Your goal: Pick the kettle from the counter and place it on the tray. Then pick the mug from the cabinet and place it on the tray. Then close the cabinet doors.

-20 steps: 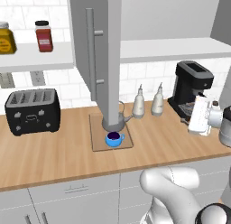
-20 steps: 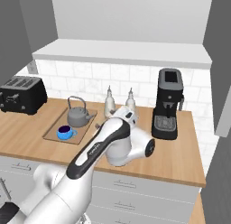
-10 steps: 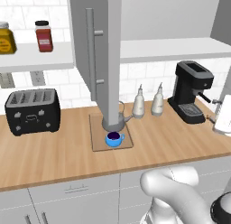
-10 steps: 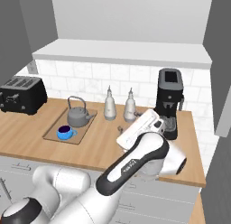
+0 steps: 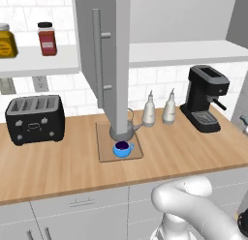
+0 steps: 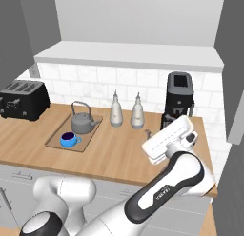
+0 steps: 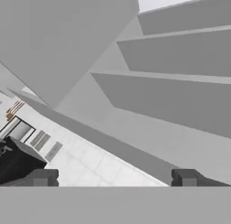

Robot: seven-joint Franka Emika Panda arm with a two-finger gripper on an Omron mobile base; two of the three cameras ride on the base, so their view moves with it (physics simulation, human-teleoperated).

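The grey kettle (image 6: 83, 122) and the blue mug (image 6: 69, 139) both stand on the wooden tray (image 6: 55, 139) on the counter (image 6: 119, 154). In the left base view an open cabinet door (image 5: 109, 60) hides part of the kettle (image 5: 129, 130), with the mug (image 5: 122, 148) in front of it on the tray (image 5: 104, 149). My gripper (image 6: 164, 137) hovers over the right end of the counter, near the coffee machine, far from the tray. Its fingertips (image 7: 43, 177) stand wide apart with nothing between them. The other cabinet door (image 6: 233, 63) hangs open at the right. The cabinet shelf (image 6: 128, 54) is bare.
A black coffee machine (image 6: 178, 99) stands close behind my hand. Two whitish bottles (image 6: 114, 111) stand to the right of the kettle. A black toaster (image 5: 34, 119) sits at the counter's left. Spice jars (image 5: 47, 39) stand on the open white shelf.
My arm has swung to the right, away from the tray and across the front of the coffee machine. Kettle and mug have not moved. The jaws stay open.
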